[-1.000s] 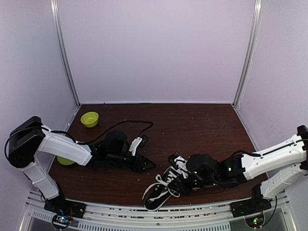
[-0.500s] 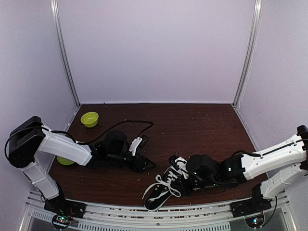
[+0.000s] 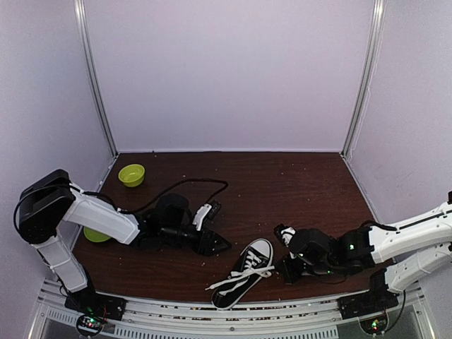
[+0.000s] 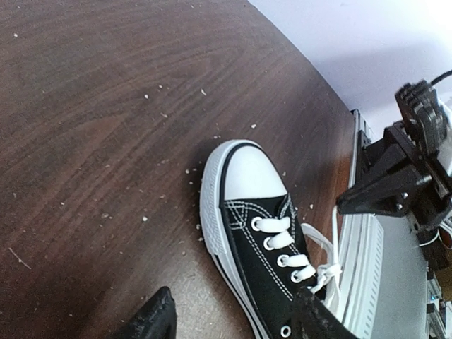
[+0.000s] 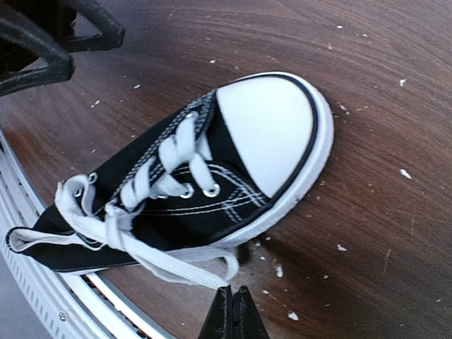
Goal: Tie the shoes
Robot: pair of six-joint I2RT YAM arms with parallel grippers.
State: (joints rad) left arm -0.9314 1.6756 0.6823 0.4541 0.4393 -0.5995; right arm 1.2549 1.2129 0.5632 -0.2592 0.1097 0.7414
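the right fingers (image 5: 224, 316) are pressed together with a white lace (image 5: 191, 272) held between their tips. the left fingers (image 4: 157, 319) are spread wide, just left of the black sneaker (image 3: 245, 275), which lies untied on the brown surface (image 3: 304, 191) near its front edge.

The sneaker (image 3: 244, 272) by the front edge is black canvas with white stitching, a white toe cap (image 5: 265, 131), a white sole (image 5: 314, 166) and white laces (image 5: 141, 212). The worktop (image 3: 296, 191) is dark reddish-brown wood grain flecked with pale specks. Toward the far left corner sits a lime-green bowl (image 3: 131, 174). The left arm (image 3: 99, 215) and right arm (image 3: 409, 236) are white with black joints.
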